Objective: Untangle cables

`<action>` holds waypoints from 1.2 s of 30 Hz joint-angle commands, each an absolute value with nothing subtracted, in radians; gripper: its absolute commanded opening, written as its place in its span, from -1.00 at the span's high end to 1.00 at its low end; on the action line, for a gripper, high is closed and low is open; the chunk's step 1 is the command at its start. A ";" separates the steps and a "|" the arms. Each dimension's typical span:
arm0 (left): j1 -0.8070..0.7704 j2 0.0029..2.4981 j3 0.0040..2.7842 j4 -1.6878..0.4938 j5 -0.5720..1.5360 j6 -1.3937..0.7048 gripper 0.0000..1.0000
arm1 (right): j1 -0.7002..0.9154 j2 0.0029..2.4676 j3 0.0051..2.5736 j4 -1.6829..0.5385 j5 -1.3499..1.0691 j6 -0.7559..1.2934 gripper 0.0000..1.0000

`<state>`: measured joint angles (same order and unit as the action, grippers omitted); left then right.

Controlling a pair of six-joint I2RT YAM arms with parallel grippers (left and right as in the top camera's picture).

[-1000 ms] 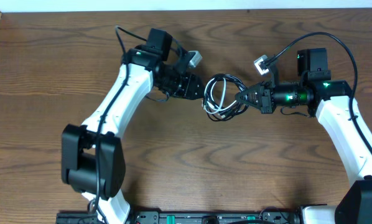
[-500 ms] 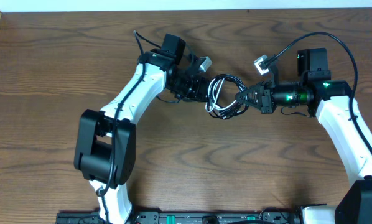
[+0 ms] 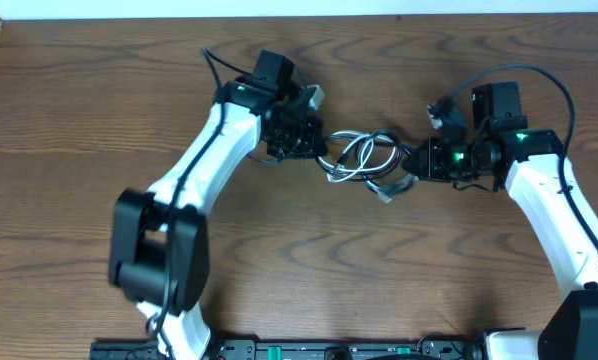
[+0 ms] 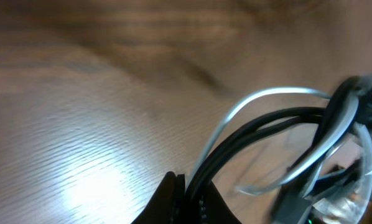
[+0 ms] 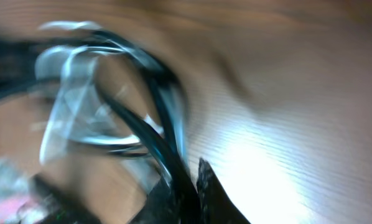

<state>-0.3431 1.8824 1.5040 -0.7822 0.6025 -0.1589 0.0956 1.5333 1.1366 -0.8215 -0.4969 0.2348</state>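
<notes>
Left gripper (image 4: 178, 198) is clamped shut on the thin black and white cables (image 4: 260, 122). In your left wrist view the black cords run straight into the closed fingertips, and a white one arcs above them. Right gripper (image 5: 187, 190) is also closed with black cords pinched at its tips. That view is blurred, so you can't tell which strands it has.

From overhead, the bundle sits mid-way across the brown wood-grain table (image 3: 99, 110), strung between the two grippers, one at each end. The loops look stretched sideways but are not separated yet.

My read is that you're in the pull-apart step.
- Draw the grippers apart slowly and level, and watch whether the loops slide open or cinch.
- If they cinch, stop, release one side and re-grip a single strand near a crossing. You probably hold several cords per side now, which tends to tighten a knot.
- The small grey plug end (image 3: 387, 192) lies loose just below the bundle, near the right gripper. It can snag in a loop, so feed it out first.

No other objects are near the bundle. Mind the thick black arm cable (image 3: 544, 72) looping above the right wrist, and the white left arm (image 3: 204, 150) reaching in diagonally. Leave yourself room to retract.
</notes>
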 commanded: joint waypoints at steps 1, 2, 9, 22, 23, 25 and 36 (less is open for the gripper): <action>-0.316 1.745 1.510 -0.792 0.406 -0.190 0.85 | 0.078 1.524 1.148 -0.857 -0.073 0.438 0.89; -0.316 1.717 1.510 -0.793 0.406 -0.195 0.85 | 0.078 1.524 1.147 -0.863 -0.047 0.438 0.85; -0.316 1.527 1.510 -0.808 0.407 -0.206 0.85 | 0.078 1.524 1.145 -0.879 0.023 0.437 0.69; -0.333 1.444 1.510 -0.823 0.413 -0.231 0.85 | 0.086 1.523 1.145 -0.610 -0.947 0.140 -0.13; -0.334 1.444 1.510 -0.825 0.419 -0.231 0.85 | 0.089 1.523 1.145 -0.580 -0.978 0.160 -0.16; -0.334 1.450 1.509 -0.830 0.441 -0.232 0.85 | 0.096 1.523 1.145 -0.533 -0.987 0.216 -0.20; -0.334 1.485 1.509 -0.832 0.510 -0.247 0.85 | 0.235 1.524 1.145 -0.377 -0.855 0.575 -0.33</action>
